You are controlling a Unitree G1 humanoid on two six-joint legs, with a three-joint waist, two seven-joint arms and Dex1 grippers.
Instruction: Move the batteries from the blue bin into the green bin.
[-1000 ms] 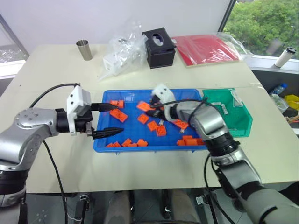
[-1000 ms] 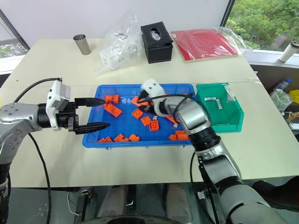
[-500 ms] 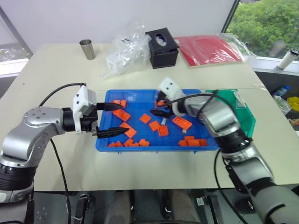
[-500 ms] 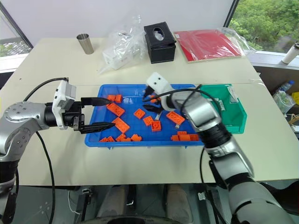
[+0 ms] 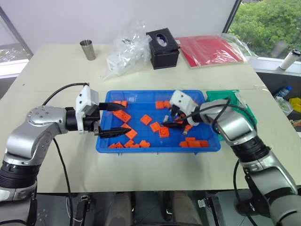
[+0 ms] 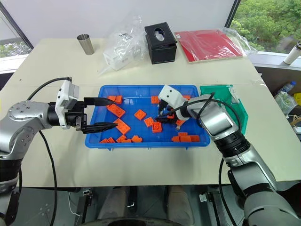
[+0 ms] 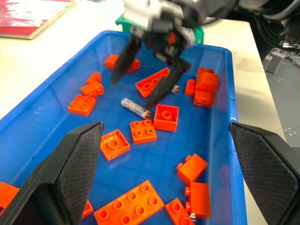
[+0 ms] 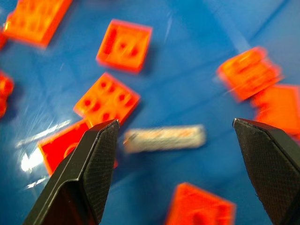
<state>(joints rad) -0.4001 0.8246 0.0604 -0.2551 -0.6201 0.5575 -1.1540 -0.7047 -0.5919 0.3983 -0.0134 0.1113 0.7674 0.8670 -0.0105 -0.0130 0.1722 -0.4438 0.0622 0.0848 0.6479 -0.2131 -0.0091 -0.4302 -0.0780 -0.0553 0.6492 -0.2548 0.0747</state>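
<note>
Right jaws: the right gripper [image 7: 145, 65] has its jaws spread wide, tips pointing down into the blue bin [image 5: 117, 147], with nothing pinched between them.
Battery: a battery [image 8: 165, 138] lies flat on the blue floor, right between the two right jaws and just under them. In the left wrist view the same battery [image 7: 135, 107] sits close to one jaw tip.
Second battery: a smaller battery [image 7: 176, 88] lies by the same jaw, further back from its tip, beside a long brick.
Bricks: orange bricks [image 7: 143, 131] lie all round the battery, some very near it.
Left jaws: the left gripper [image 5: 115, 119] hangs over the left end of the blue bin, jaws spread, holding nothing.
Green bin: the green bin [image 6: 237, 106] sits just beyond the right arm, touching the blue bin's end, on the tabletop [image 5: 56, 75].
What could go wrong: the battery is round, so I think it may roll away if one jaw bumps it first. A jaw could also catch a brick and pinch that with it.
</note>
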